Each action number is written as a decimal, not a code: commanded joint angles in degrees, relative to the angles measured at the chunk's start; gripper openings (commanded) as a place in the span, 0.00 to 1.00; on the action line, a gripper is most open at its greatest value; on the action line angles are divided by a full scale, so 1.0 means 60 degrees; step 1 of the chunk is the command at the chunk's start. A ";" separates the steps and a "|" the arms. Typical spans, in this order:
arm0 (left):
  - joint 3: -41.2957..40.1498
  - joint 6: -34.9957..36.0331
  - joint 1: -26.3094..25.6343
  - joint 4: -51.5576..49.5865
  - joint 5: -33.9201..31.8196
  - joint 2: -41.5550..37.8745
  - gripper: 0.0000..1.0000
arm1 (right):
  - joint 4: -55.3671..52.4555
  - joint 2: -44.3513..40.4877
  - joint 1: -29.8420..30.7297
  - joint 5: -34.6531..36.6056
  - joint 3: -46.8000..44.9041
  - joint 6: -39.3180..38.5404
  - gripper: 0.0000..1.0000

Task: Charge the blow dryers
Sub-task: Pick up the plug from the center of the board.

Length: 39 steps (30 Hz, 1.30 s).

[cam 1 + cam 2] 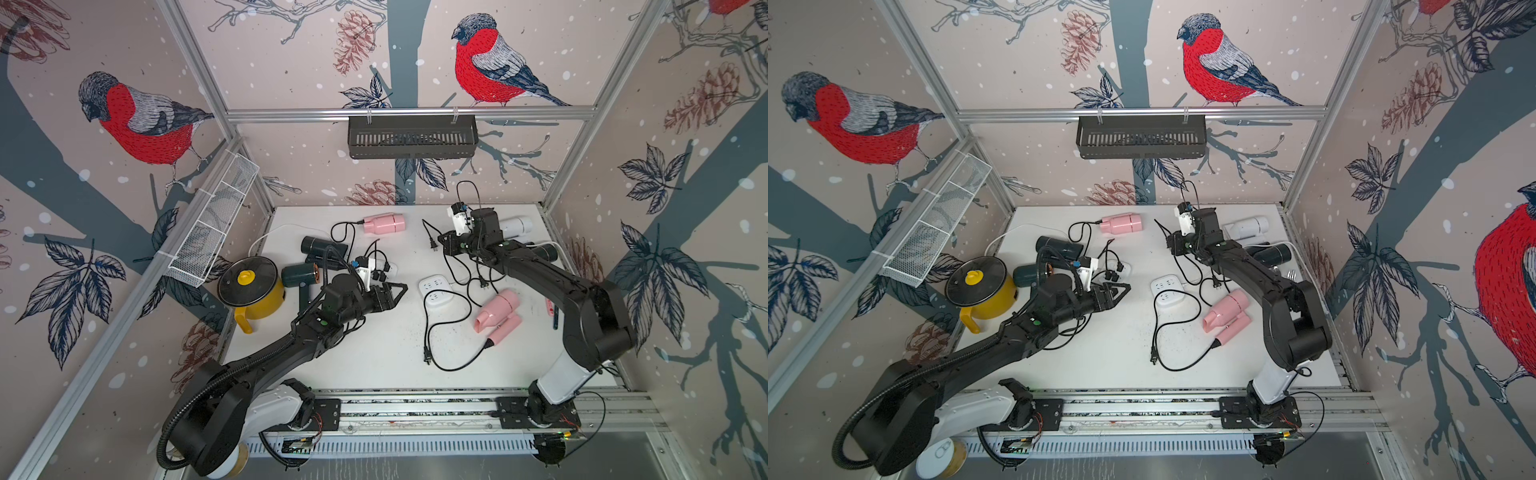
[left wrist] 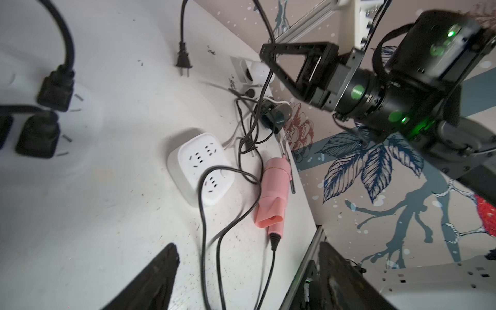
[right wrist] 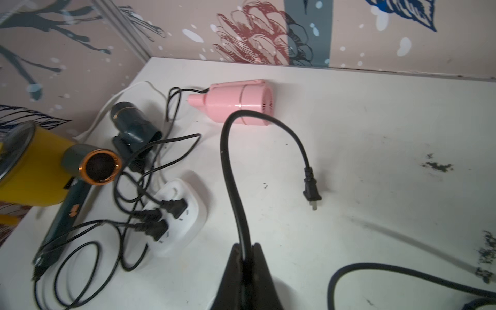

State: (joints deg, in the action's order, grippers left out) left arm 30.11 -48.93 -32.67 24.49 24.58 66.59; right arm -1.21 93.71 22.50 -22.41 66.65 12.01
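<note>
the right tool (image 3: 245,249) is pinched tight on a black cord (image 3: 228,161), which rises from between its fingers, arcs forward and ends in a two-prong plug (image 3: 312,192) just ahead of the tool, low over the table (image 3: 375,134) (whether the prongs touch it cannot be told, nor which dryer the cord belongs to). further ahead of this tool the far pink dryer (image 3: 236,104) lies on its side. off to the tool's left sits a loaded power strip (image 3: 188,198) with three black plugs (image 3: 171,208) in it, and beyond that the dark green dryer (image 3: 71,157) with its copper nozzle, a black dryer (image 3: 134,126) and the yellow pot (image 3: 26,171). to the tool's right, partly under its arm, lie the white dryer (image 1: 517,226) and a second black dryer (image 1: 547,251)

the left tool (image 2: 249,279) stands wide, its fingers (image 2: 161,276) well apart above the table. straight ahead of it sits a white power strip (image 2: 193,161), sockets showing, with a thin cord (image 2: 200,198) looped across its top and running back along the table below the tool's gap. just beside that strip lies the near pink dryer (image 2: 272,193), nozzle pointing back toward the tool
</note>
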 commanded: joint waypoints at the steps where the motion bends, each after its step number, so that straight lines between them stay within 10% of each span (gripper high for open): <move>1: 0.0416 -0.0662 0.0119 0.0740 0.0633 0.0317 0.82 | 0.0453 -0.0818 0.0031 -0.1478 -0.0754 -0.0129 0.06; 28: 0.3587 0.3168 0.0213 -0.1210 -0.1126 0.3799 0.87 | 0.0718 -0.4193 0.0115 -0.6155 -0.2992 0.1001 0.09; 39: 0.3333 0.2734 0.0204 0.0157 -0.0256 0.4077 0.56 | 0.1350 -0.4550 0.0024 -0.6430 -0.3513 0.1584 0.08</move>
State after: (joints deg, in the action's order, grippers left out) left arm 50.72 -31.77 -31.51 19.84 19.64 91.22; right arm 3.55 66.72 22.79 -59.09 45.89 19.90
